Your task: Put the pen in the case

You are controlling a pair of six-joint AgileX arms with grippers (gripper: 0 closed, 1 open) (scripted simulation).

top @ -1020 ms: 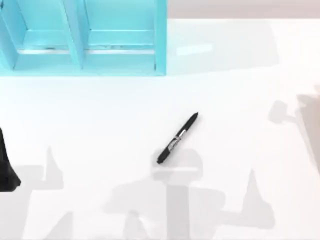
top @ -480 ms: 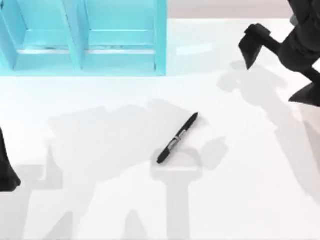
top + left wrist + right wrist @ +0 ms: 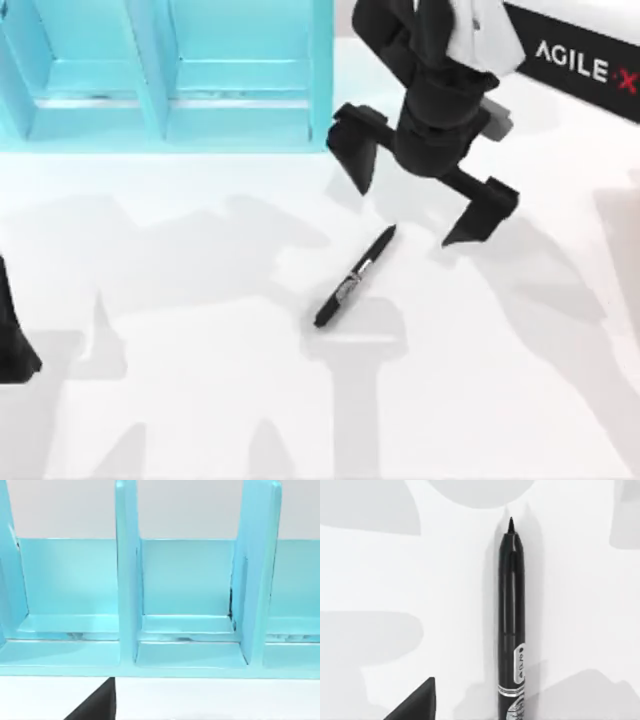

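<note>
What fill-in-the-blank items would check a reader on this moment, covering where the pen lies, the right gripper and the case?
1. The pen lies flat on the white ____.
2. The right gripper hangs above the pen with its fingers ____.
3. The case standing at the table's far left is ____ in colour.
4. The left gripper sits parked at the table's ____ edge.

Missing words: table; open; blue; left

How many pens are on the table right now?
1. The pen lies diagonally near the table's middle, just below the open right gripper, apart from the blue case at the back left. No more can be seen inside the case.
</note>
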